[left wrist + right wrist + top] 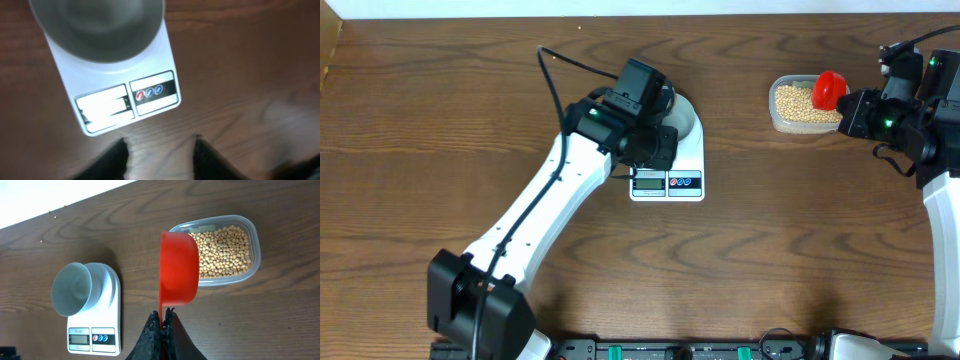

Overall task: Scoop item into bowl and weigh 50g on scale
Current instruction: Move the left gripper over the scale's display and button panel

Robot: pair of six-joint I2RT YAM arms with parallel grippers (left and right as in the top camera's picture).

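The white bowl (72, 287) stands on the back of the white scale (112, 292); the bowl looks empty. Both also show in the left wrist view, bowl (100, 25) and scale (162, 57). My left gripper (160, 145) is open and empty, hovering high above the scale. My right gripper (163, 316) is shut on the handle of a red scoop (179, 270). It holds the scoop on its side high above a clear tub (255, 240) of tan beans (222, 252). I cannot see inside the scoop.
In the overhead view the left arm (560, 190) covers much of the scale (692, 150). The tub (782, 120) sits at the back right, with the scoop (828, 90) over its right end. Brown wooden tabletop lies between scale and tub.
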